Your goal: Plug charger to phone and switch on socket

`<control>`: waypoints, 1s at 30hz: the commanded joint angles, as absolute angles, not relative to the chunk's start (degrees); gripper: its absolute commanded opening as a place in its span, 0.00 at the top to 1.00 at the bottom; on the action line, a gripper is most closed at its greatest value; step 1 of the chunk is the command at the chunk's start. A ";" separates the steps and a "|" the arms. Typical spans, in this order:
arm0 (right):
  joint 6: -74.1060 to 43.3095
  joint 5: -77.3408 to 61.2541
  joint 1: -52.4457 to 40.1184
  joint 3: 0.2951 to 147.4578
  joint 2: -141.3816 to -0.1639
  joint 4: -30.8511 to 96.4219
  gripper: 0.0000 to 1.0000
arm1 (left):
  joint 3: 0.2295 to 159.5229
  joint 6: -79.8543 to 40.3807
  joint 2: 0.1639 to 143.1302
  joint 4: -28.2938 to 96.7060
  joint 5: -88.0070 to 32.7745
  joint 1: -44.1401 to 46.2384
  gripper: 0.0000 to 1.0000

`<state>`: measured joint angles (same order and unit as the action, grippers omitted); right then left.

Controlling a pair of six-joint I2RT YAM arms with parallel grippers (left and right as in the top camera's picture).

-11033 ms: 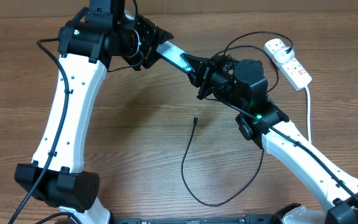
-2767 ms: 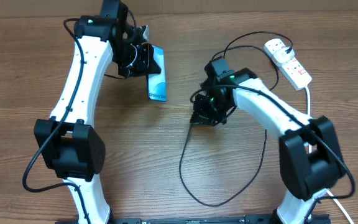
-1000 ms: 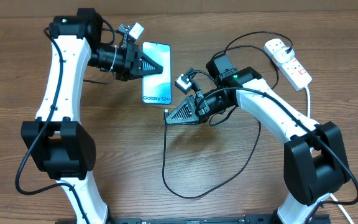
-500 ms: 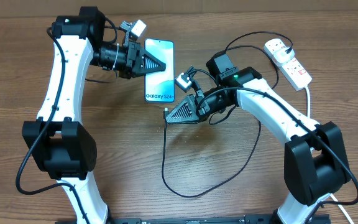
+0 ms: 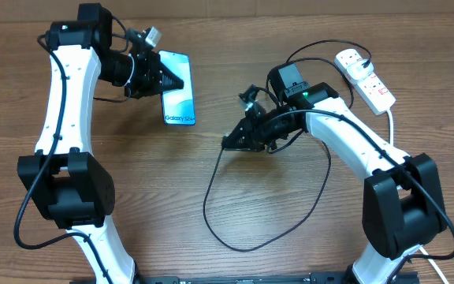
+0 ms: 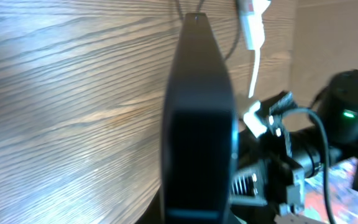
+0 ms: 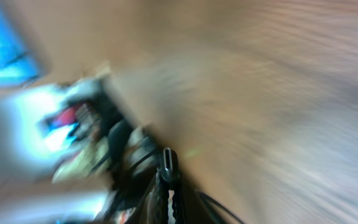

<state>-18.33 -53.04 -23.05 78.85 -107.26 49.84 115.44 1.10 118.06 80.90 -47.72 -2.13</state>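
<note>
My left gripper (image 5: 162, 80) is shut on the phone (image 5: 177, 98), whose lit blue-white screen faces up, held above the table at the back left. In the left wrist view the phone (image 6: 197, 118) shows edge-on as a dark slab between the jaws. My right gripper (image 5: 231, 142) is shut on the charger's connector tip (image 7: 167, 163) and holds it off the table, right of the phone and apart from it. The charger's black cable (image 5: 211, 213) loops down over the table and back up to the socket (image 5: 366, 77), a white strip with red switches at the back right.
The socket's thick white cord (image 5: 392, 142) runs down the right side. The right wrist view is blurred by motion. The right arm (image 6: 328, 143) shows in the left wrist view beyond the phone.
My left gripper has carried the phone left and down. My right gripper has swung right and tilted, taking the connector tip further from the phone.
</note>
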 commanded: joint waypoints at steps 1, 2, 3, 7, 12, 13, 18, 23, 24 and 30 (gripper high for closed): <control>-30.55 -29.28 -24.21 80.20 -105.45 49.63 0.96 | 115.48 -1.50 117.75 80.75 -44.49 -1.85 0.96; -32.40 -25.52 -24.73 80.18 -105.60 49.54 0.96 | 115.48 -1.48 117.75 80.68 -44.31 -1.85 0.96; -33.78 -22.81 -25.12 80.05 -105.69 49.50 0.96 | 115.48 -1.50 117.75 80.55 -44.34 -1.85 0.96; -38.94 -12.82 -26.94 78.87 -105.69 49.32 0.96 | 115.48 -1.48 117.75 80.14 -44.34 -1.85 0.96; -42.98 -6.09 -29.21 76.77 -105.95 47.66 0.96 | 115.48 -1.48 117.75 80.14 -44.34 -1.85 0.96; -43.70 -5.13 -29.54 76.53 -106.21 47.57 0.96 | 115.48 -1.48 117.75 80.14 -44.34 -1.85 0.96; -45.04 -0.60 -30.50 76.42 -107.37 47.57 0.96 | 115.48 -1.48 117.75 80.20 -44.34 -1.85 0.96; -44.99 0.23 -30.52 76.42 -109.16 46.92 0.96 | 115.48 -1.48 117.75 80.12 -44.34 -1.87 0.96; -45.01 0.21 -30.52 76.42 -110.19 46.61 0.96 | 115.48 -1.48 117.75 80.12 -44.34 -1.87 0.96; -44.99 0.21 -30.52 76.44 -114.17 46.06 0.96 | 115.48 -1.48 117.75 80.27 -44.34 -1.87 0.96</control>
<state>-44.56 -1.02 -30.37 76.79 -112.14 46.39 115.42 -1.15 118.06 80.29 -43.09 -2.07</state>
